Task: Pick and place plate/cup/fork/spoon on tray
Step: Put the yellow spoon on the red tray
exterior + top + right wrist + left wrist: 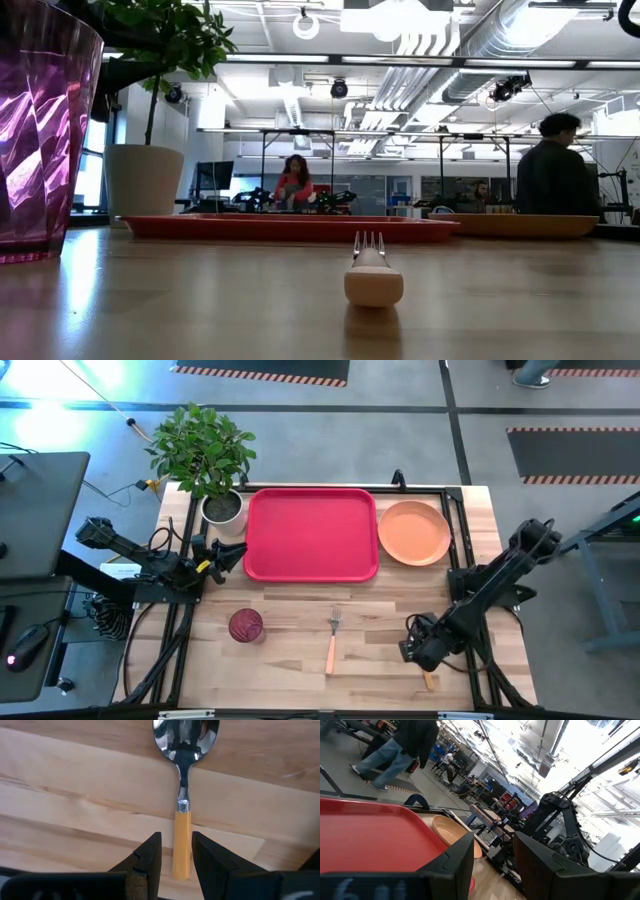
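The red tray (310,532) lies at the table's far middle. The orange plate (413,532) rests on the table just right of it. The dark red cup (245,625) stands upright at the near left, and the fork (333,638) lies flat at the near middle. The spoon (182,795) lies flat on the table at the near right. My right gripper (177,857) is open and points down, one finger on each side of the spoon's orange handle near its free end. A strip of table shows between one finger and the handle. My left gripper (492,862) is open and empty by the tray's left edge.
A potted plant in a white pot (222,508) stands at the far left corner, beside the tray. Bare wood lies between the cup, the fork and the tray's near rim. People show in the room beyond the table.
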You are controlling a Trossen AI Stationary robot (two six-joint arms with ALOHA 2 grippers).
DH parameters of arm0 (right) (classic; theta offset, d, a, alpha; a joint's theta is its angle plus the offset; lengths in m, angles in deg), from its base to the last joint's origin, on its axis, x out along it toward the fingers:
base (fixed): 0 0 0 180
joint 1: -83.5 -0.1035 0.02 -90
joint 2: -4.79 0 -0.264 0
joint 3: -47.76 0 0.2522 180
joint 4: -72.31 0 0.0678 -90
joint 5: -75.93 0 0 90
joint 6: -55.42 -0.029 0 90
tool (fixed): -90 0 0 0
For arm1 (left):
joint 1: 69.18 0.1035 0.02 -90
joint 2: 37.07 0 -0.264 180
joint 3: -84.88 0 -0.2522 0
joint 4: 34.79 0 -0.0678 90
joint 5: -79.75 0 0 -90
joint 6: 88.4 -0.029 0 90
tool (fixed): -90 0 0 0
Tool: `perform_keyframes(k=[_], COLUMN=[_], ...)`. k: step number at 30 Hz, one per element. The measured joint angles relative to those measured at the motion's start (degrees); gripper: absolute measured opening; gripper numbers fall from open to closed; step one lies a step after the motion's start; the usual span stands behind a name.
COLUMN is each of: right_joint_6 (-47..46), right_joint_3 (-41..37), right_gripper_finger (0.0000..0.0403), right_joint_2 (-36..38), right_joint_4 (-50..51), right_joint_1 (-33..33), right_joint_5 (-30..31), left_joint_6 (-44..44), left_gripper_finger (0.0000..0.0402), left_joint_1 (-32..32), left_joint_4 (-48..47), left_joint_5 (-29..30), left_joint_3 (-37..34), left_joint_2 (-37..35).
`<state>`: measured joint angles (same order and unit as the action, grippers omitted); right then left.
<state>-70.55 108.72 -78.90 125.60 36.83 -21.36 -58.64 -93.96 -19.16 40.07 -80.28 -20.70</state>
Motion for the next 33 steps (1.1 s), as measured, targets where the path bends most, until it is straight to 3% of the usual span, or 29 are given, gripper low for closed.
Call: perform_keyframes(k=[27,33], right_joint_6=[-0.01,-0.03], right_joint_3=[0.04,0.13], right_gripper_finger=[0.0097,0.0048], right_joint_2=[-9.68,-9.89], right_joint_4=[-2.72,-2.90], right_joint_1=[0.02,0.09], right_joint_5=[-0.80,-1.59], left_joint_6=[0.02,0.02], left_gripper_finger=[0.0129,0.0129], left_joint_1=[-0.01,-0.01], left_joint_4=[0.04,0.04], left_joint_5=[0.38,0.62], left_joint_3=[0.00,0.00], left_joint_2=[0.02,0.00])
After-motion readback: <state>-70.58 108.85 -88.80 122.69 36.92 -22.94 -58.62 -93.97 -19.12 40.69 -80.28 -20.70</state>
